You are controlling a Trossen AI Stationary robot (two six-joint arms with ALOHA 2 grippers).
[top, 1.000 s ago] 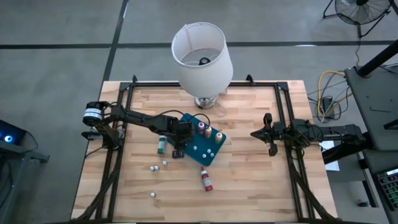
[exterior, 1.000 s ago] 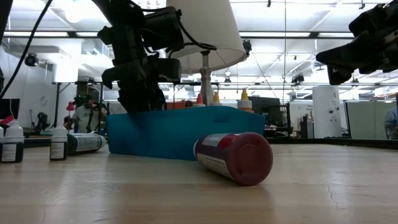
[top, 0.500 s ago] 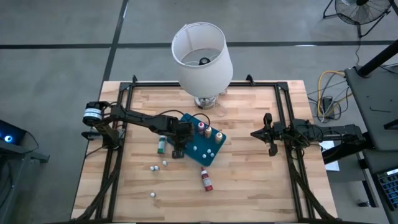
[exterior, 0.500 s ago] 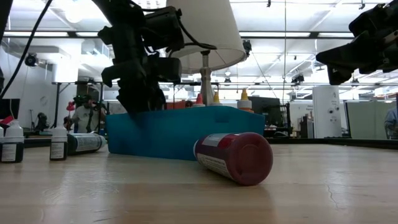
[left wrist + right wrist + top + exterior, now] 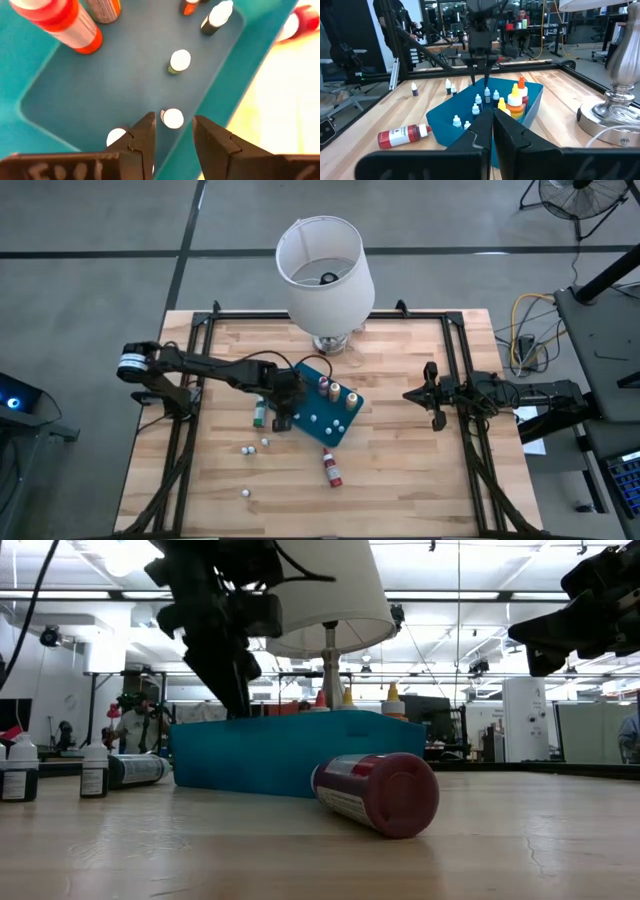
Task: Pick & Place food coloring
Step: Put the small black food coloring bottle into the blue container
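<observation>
Several small white-capped food coloring bottles [image 5: 173, 118] upright in teal tray [image 5: 45, 65].

grey concrete floor [image 5: 90, 250] | white lamp [image 5: 323, 270] | fan [image 5: 578, 198] | ceiling strip lights [image 5: 480, 595]

Teal-blue tray [image 5: 322, 421]; red bottle [image 5: 331, 469] w/ white label; white lampshade [image 5: 324, 268]; pale wood table [image 5: 400, 470].

We find no text that we can read. The red cylindrical bottle [image 5: 377, 793] lying just beside the teal-blue rectangular plastic tray [image 5: 270, 751] carries a white label with print too small to make out, as do the small dark bottles [image 5: 94, 771] standing farther from it.
</observation>
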